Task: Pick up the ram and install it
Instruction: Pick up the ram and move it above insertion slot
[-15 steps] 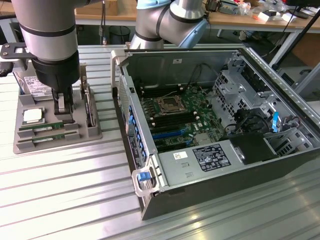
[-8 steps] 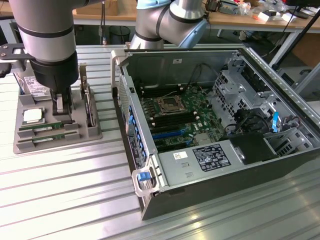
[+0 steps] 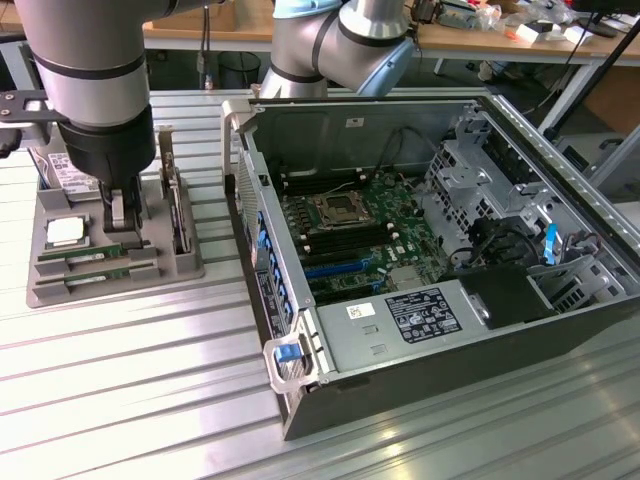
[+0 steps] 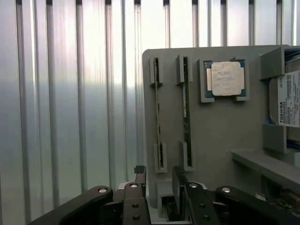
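Item: gripper (image 3: 124, 214) (image 4: 158, 171), hanging over the grey tray (image 3: 190, 268) (image 4: 220, 136); fingers (image 4: 140, 174) standing slightly apart, gripping nothing.

Item: the ram (image 3: 96, 275) (image 4: 158, 123), sitting on edge in the tray's slot nearest its outer rim. It appears to be lining up with the gap between the fingers, though the angle is poor.

Item: second ram (image 3: 80, 252) (image 4: 186, 112), sitting in the tray's next slot inward.

Item: CPU (image 3: 65, 232) (image 4: 227, 78), lying flat in the tray's square pocket beside the second ram.

Item: hard drive (image 4: 290, 98), resting at the tray's far side.

Item: computer case (image 3: 430, 250), lying open beside the tray on the ribbed metal table (image 3: 150, 390).
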`<action>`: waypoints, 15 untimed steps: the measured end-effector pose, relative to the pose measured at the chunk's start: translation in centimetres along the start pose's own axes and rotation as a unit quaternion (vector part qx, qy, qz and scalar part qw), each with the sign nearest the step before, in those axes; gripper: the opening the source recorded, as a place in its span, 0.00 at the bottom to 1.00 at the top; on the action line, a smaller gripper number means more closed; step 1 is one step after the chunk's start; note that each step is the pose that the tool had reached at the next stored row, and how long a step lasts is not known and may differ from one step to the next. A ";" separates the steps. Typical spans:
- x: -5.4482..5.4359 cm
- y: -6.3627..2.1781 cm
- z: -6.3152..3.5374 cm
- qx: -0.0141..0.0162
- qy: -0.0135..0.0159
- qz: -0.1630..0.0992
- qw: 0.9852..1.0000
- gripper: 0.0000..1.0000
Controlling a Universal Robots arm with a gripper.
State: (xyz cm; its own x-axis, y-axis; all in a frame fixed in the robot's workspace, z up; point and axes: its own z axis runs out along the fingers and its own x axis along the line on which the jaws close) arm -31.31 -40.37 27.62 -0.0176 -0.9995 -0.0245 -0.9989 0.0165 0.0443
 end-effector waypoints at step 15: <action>0.0 1.90 0.89 0.000 0.000 0.000 1.000 0.36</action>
State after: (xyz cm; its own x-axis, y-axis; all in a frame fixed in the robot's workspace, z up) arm -33.25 -40.34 26.81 -0.0176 -0.9995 -0.0244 -0.9989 0.0165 0.0443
